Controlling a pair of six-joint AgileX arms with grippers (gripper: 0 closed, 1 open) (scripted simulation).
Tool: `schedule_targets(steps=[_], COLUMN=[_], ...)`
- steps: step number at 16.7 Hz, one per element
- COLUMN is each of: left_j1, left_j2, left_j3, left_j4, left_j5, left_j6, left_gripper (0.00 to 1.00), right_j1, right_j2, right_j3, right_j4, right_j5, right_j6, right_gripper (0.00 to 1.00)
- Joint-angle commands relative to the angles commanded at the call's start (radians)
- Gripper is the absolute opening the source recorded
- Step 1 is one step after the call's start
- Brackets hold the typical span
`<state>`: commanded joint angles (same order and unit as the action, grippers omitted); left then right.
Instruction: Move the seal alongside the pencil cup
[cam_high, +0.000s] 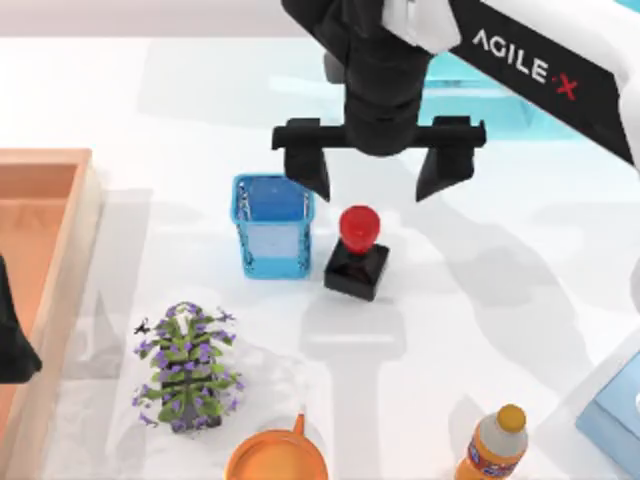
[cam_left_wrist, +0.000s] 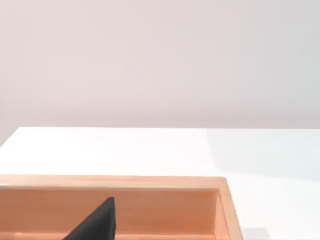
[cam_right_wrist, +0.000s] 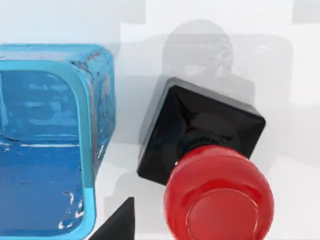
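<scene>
1. Seal (cam_high: 357, 252) standing upright on the desk (cam_high: 480, 300), just right of the pencil cup (cam_high: 273, 226) in the top view; narrow gap apparent between black base and blue wall in the right wrist view, contact not confirmed.
2. Right gripper (cam_high: 377, 172) positioned above the pair, toward the far side of the desk; fingers spread wide, gripping nothing, well clear of the red knob.
3. Left arm parked at the left edge of the desk over the wooden tray (cam_high: 40, 250); one dark fingertip (cam_left_wrist: 97, 222) visible, spread not determinable.
4. Placement judged essentially complete; remaining risk confined to the retreat.
5. Hazard one: left-hand fingertip (cam_high: 310, 175) overlapping the cup's far rim in the top view. Sideways or downward travel likely to snag the rim, tipping or shifting the light, translucent cup.
6. Hazard two: tall knob on small base, top-heavy by appearance. Brush from either fingertip likely to topple the seal against the cup or away from it.
7. Hazard three: low sweep toward the near side liable to reach the flower pot (cam_high: 186, 366), orange cup (cam_high: 277, 462) or bottle (cam_high: 494, 442).
8. Recommendation: straight vertical lift before any lateral travel.
</scene>
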<state>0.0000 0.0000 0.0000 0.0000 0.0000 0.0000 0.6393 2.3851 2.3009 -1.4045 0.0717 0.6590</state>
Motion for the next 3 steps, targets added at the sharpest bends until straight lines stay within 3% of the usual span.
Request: schedule_targets(steps=[3], left_j1=[0.0], left_j2=[0.0], left_j3=[0.0], left_j4=[0.0], left_j5=[0.0], left_j6=[0.0], left_gripper=[1.0], right_j1=[0.0], right_j2=[0.0], right_j3=[0.0], right_j4=[0.0], right_j5=[0.0], right_j6=[0.0], right_gripper=[1.0])
